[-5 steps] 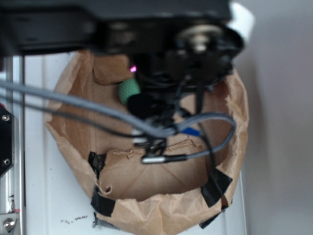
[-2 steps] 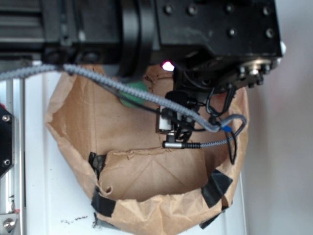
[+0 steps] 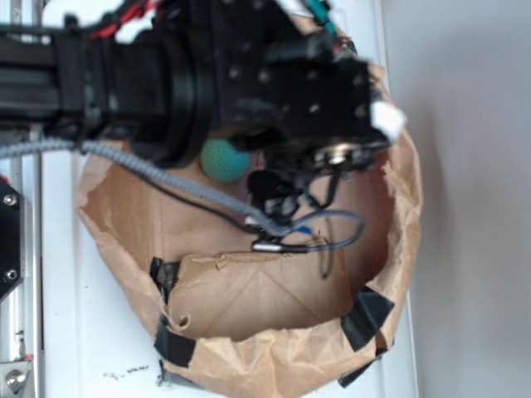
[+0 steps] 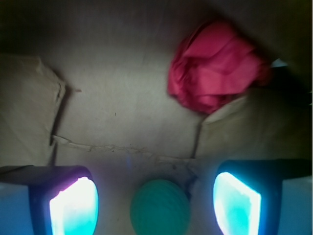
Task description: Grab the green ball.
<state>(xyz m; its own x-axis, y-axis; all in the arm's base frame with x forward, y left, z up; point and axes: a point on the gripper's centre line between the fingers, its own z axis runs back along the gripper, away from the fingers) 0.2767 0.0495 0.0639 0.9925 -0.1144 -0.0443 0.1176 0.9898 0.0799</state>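
From the wrist view, the gripper (image 4: 155,208) has its two glowing pads (image 4: 73,205) set wide apart, and the green ball (image 4: 160,208) sits on the floor between them, clear of both. The ball looks matte and faintly ridged, a round mint-green shape cut off by the lower edge. Beyond it lies creased brown paper with a torn seam, and farther back a wrinkly red wad (image 4: 215,66) is tucked against a folded paper wall.

From outside, the black arm (image 3: 207,75) reaches in from the left, low over a brown paper bag (image 3: 249,332) with its rim rolled down and patched with black tape (image 3: 365,315). A grey braided cable (image 3: 149,170) droops into it. The bag rests on a white table (image 3: 83,332) beside a pale wall (image 3: 473,199).
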